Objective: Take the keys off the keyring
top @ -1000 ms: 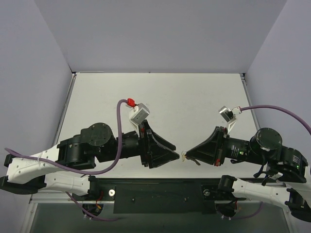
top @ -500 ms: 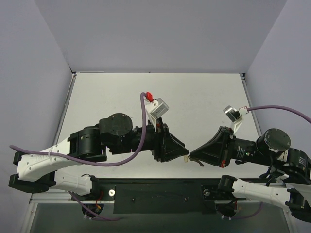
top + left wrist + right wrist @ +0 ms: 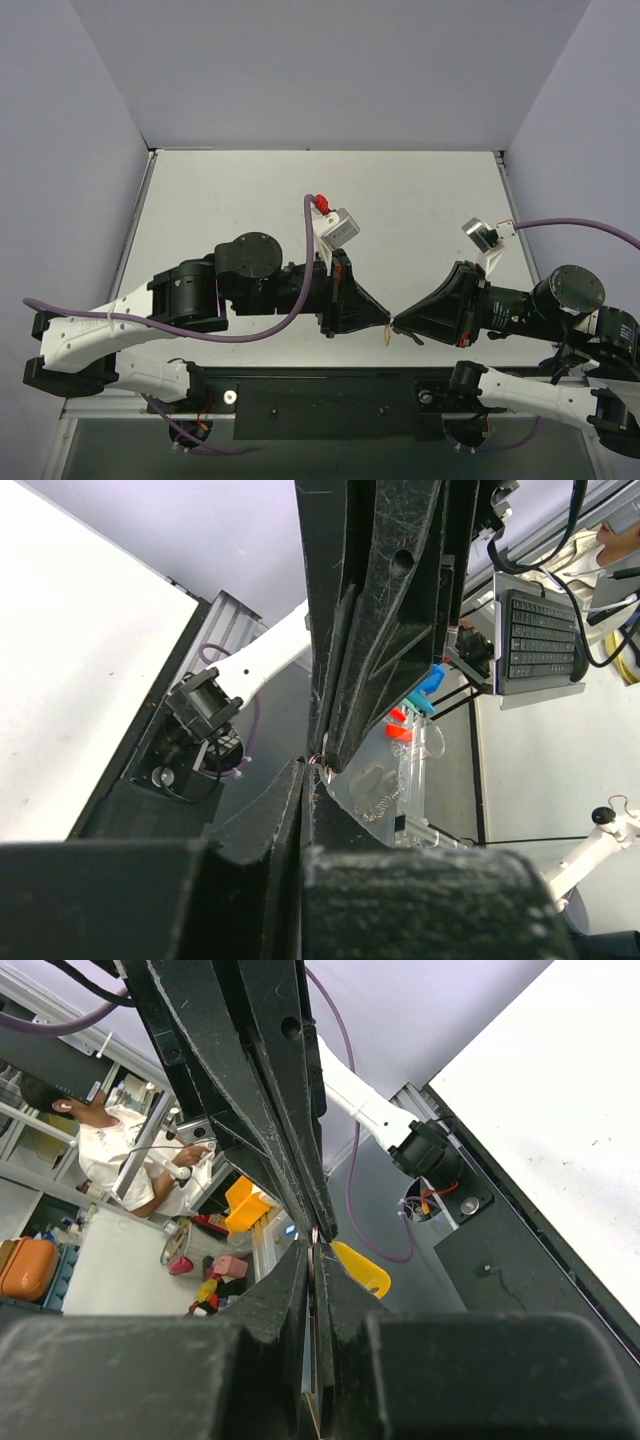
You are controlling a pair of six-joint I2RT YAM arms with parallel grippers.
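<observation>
My two grippers meet tip to tip above the table's near edge. The right gripper (image 3: 398,322) (image 3: 314,1250) is shut on a thin silver piece, the key (image 3: 316,1234), which pokes out at its tips. From the meeting point the yellow-orange keyring (image 3: 362,1270) (image 3: 388,337) hangs down. The left gripper (image 3: 386,319) (image 3: 305,770) is shut at that same point, its jaws pressed together on the keyring's end. In the left wrist view only a small glint of metal shows at the tips, and the grip itself is hidden.
The white table (image 3: 400,200) stretches away behind both arms, with grey walls on three sides. A black rail (image 3: 330,400) runs along the near edge below the grippers. A purple cable (image 3: 300,290) loops over the left arm.
The left arm swung right until its tips met the right gripper's, and its jaws went from open to shut. The right arm shifted slightly right, still shut.
</observation>
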